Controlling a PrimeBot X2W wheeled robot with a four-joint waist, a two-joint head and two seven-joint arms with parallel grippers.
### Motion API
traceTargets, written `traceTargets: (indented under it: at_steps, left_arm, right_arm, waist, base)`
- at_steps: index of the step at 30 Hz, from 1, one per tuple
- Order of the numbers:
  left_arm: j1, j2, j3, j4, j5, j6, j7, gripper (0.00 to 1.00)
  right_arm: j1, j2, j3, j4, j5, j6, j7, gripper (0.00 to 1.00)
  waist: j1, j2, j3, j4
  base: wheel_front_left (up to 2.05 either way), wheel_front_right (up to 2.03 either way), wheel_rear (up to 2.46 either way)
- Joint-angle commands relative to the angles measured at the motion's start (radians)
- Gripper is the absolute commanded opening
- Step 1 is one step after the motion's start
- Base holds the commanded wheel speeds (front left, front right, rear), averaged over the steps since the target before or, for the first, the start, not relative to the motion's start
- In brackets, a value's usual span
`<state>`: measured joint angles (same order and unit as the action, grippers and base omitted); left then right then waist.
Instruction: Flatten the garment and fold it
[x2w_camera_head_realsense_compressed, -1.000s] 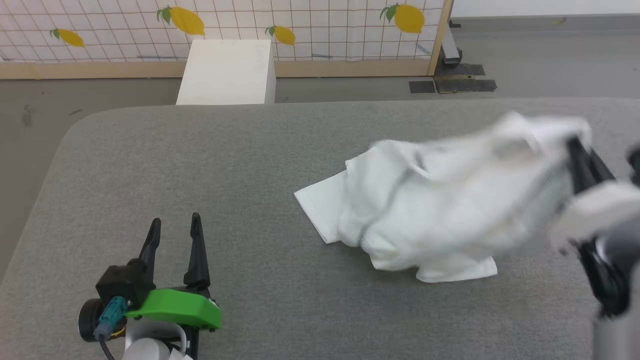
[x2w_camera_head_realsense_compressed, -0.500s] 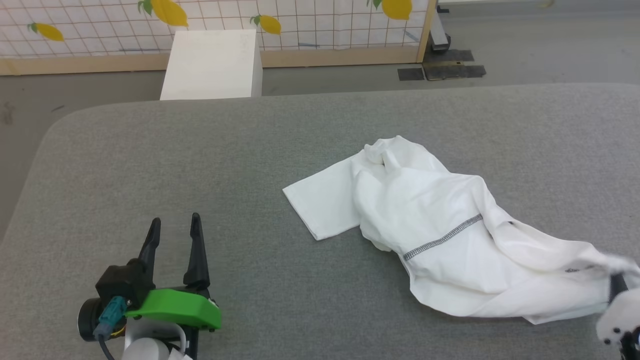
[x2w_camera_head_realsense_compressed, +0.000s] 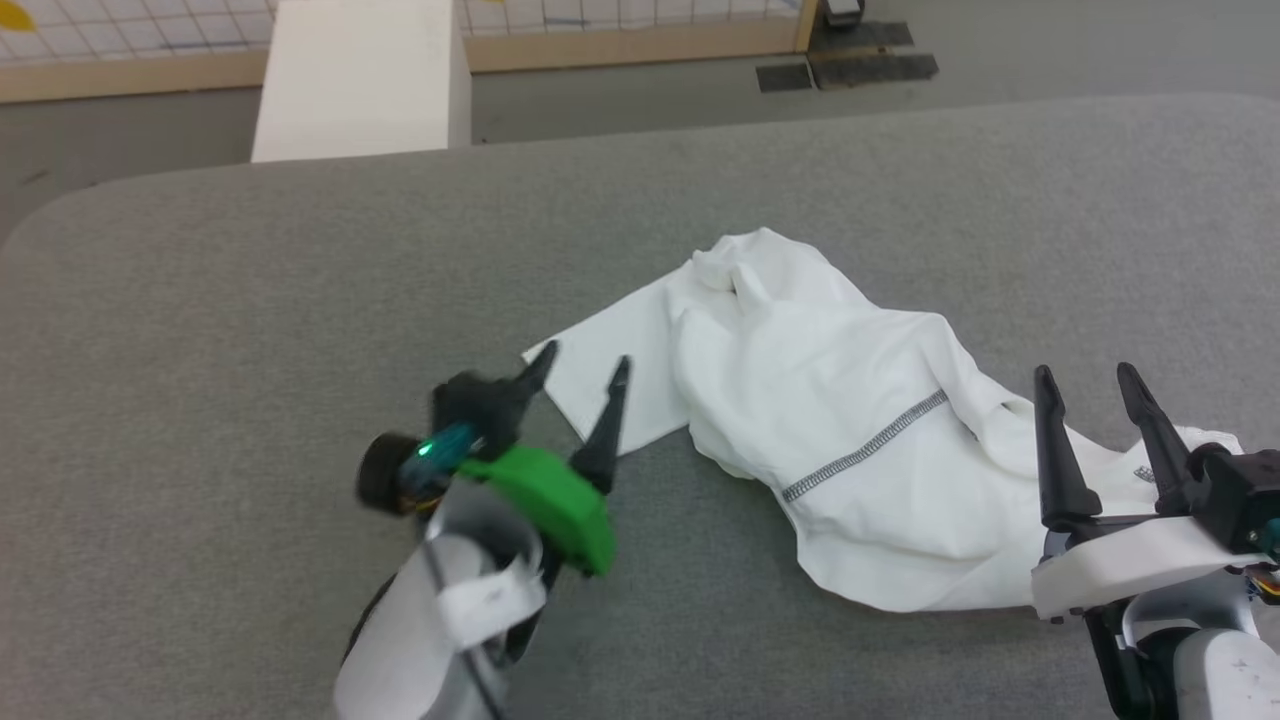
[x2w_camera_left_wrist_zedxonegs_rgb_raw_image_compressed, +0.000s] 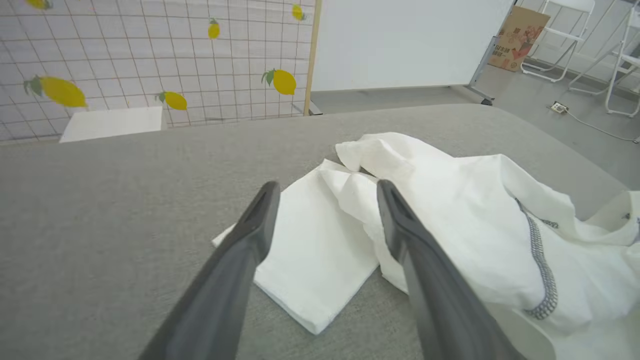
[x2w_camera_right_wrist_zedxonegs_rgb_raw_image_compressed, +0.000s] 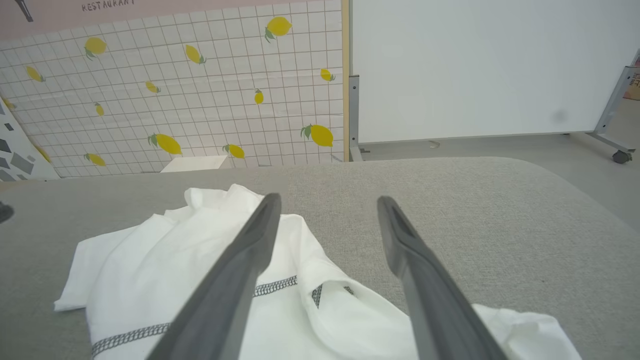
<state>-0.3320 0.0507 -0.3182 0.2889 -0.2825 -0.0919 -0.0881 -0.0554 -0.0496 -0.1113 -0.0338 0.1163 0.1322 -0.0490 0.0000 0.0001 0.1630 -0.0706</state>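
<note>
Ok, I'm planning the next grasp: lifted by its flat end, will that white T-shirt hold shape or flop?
Probably flop: the T-shirt lies in soft crumpled folds, so the rest would likely drape. It looks thin, so pushing would probably bunch it on the grey fabric surface.

Left hand (x2w_camera_head_realsense_compressed: 586, 356): two long, dark grey fingers (x2w_camera_left_wrist_zedxonegs_rgb_raw_image_compressed: 240, 260) tapering to points, black base, bright green moulded cover (x2w_camera_head_realsense_compressed: 545, 505) over the wrist. Teal connector (x2w_camera_head_realsense_compressed: 440, 452) with a small lit spot, beside a round black knob (x2w_camera_head_realsense_compressed: 378, 485). Pale grey-white forearm (x2w_camera_head_realsense_compressed: 440, 620) below, banded in white, thin dark cable (x2w_camera_head_realsense_compressed: 432, 580) along it. Right hand (x2w_camera_head_realsense_compressed: 1086, 372): same dark pointed fingers, black base, but a white cover (x2w_camera_head_realsense_compressed: 1130, 565); rounded pale forearm behind.
</note>
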Motion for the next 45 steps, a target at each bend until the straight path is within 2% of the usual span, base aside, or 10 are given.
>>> traceTargets:
  at_steps: [1,7,13,15,17,22,28,34,38,45]
  left_arm:
    - [-0.047,0.0,-0.028,0.029,-0.021,0.007,0.036,1.0]
    - [-0.185,0.0,-0.137,0.155,-0.122,0.047,0.209,1.0]
    - [-0.245,0.0,-0.168,0.226,-0.214,0.106,0.349,1.0]
    - [-0.255,0.0,-0.173,0.235,-0.23,0.113,0.374,1.0]
    - [-0.26,0.0,-0.175,0.233,-0.24,0.107,0.372,0.0]
    - [-0.259,0.003,-0.164,0.221,-0.244,0.109,0.322,0.0]
    - [-0.182,0.039,-0.09,0.155,-0.243,0.174,0.16,0.0]
    - [-0.023,0.119,0.023,0.022,-0.273,0.253,0.066,0.0]
    - [0.113,0.167,0.094,-0.079,-0.296,0.321,0.066,0.0]
    - [0.302,0.238,0.142,-0.174,-0.295,0.436,0.167,0.0]
  right_arm:
    - [-0.002,-0.001,0.008,-0.003,0.005,-0.002,-0.008,1.0]
    - [-0.02,-0.001,0.034,0.014,0.023,-0.002,-0.013,1.0]
    - [-0.035,-0.001,0.05,0.038,0.038,-0.002,-0.022,1.0]
    - [-0.036,-0.001,0.052,0.045,0.043,-0.002,-0.026,1.0]
    - [-0.036,-0.001,0.053,0.051,0.046,-0.002,-0.03,1.0]
    - [-0.036,-0.001,0.046,0.059,0.043,-0.002,-0.032,1.0]
    - [-0.03,-0.001,0.033,0.05,0.031,-0.002,-0.026,1.0]
    - [-0.014,-0.001,0.026,0.032,0.016,-0.002,-0.009,1.0]
    - [-0.001,-0.001,0.028,0.024,0.012,-0.002,0.006,1.0]
    - [0.019,-0.001,0.033,0.019,0.009,-0.002,0.045,1.0]
  waist:
    - [0.0,-0.0001,0.034,-0.031]
    - [0.0,-0.0001,0.071,-0.078]
    - [0.0,-0.0001,0.086,-0.111]
    - [0.0,-0.0001,0.086,-0.116]
    - [0.0,-0.0001,0.084,-0.118]
    - [0.0,-0.0001,0.072,-0.104]
    - [0.0,-0.0001,0.04,-0.061]
    - [0.0,-0.0001,0.002,-0.001]
    - [0.0,-0.0001,-0.019,0.034]
    - [0.0,-0.0001,-0.039,0.081]
  base:
    - [0.0,0.0,0.0]
    - [0.0,0.0,0.0]
    - [0.0,0.0,0.0]
    - [0.0,0.0,0.0]
    - [0.0,0.0,0.0]
    - [0.0,0.0,0.0]
    - [0.0,0.0,0.0]
    - [0.0,0.0,0.0]
    - [0.0,0.0,0.0]
    - [0.0,0.0,0.0]
